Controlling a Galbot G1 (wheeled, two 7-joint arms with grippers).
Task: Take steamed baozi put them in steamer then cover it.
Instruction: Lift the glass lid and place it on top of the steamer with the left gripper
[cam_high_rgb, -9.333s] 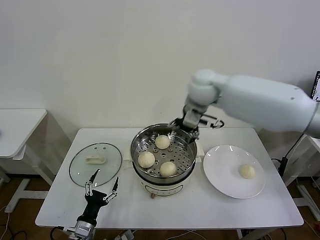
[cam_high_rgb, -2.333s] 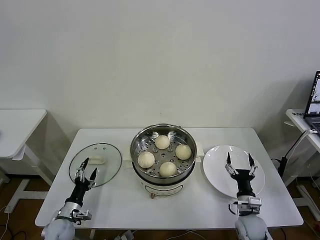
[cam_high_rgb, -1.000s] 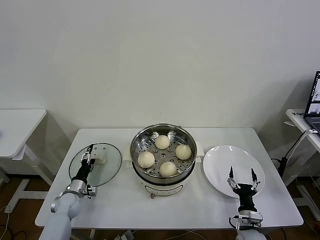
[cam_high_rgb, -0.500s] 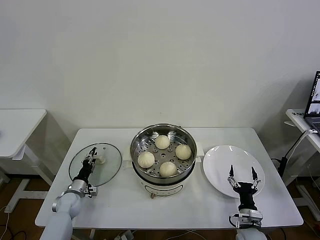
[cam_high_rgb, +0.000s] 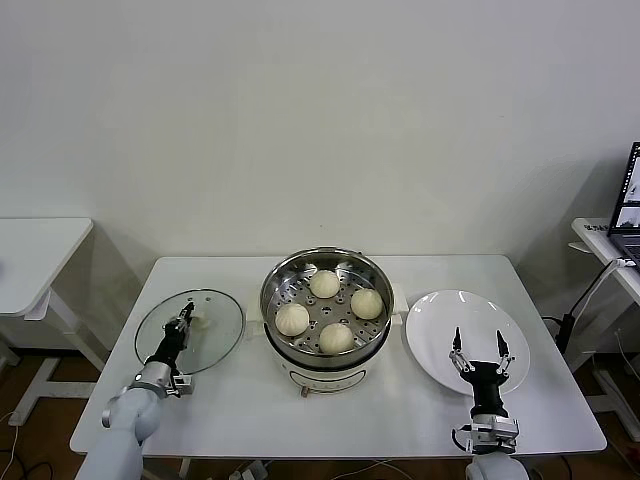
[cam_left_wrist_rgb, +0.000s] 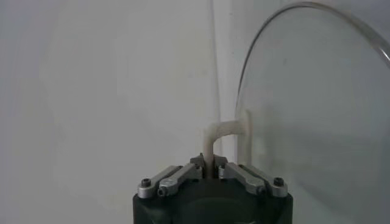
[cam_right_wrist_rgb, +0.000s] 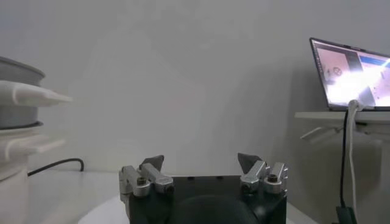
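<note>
Four cream-white baozi (cam_high_rgb: 324, 283) (cam_high_rgb: 366, 303) (cam_high_rgb: 292, 318) (cam_high_rgb: 337, 337) lie on the perforated tray inside the steel steamer (cam_high_rgb: 300, 265) at the table's middle. The glass cover (cam_high_rgb: 215, 335) lies to the steamer's left. My left gripper (cam_high_rgb: 184, 322) is shut on its cream handle. The left wrist view shows the handle (cam_left_wrist_rgb: 228, 130) pinched between the fingers of that gripper (cam_left_wrist_rgb: 208, 168), with the glass (cam_left_wrist_rgb: 317, 109) beyond. My right gripper (cam_high_rgb: 477, 345) is open and empty over the front of the white plate (cam_high_rgb: 440, 320). It also shows in the right wrist view (cam_right_wrist_rgb: 204, 164).
The plate on the right holds nothing. The steamer's white base and side handle (cam_right_wrist_rgb: 24, 94) show beside the right gripper. A side table (cam_high_rgb: 40, 250) stands at the left. A laptop (cam_right_wrist_rgb: 353, 76) sits on a desk at the right, with a cable hanging.
The fourth baozi went from the plate into the steamer. My left gripper moved onto the cover and shut on its handle; the cover has shifted slightly left. The right gripper stays open by the plate.
</note>
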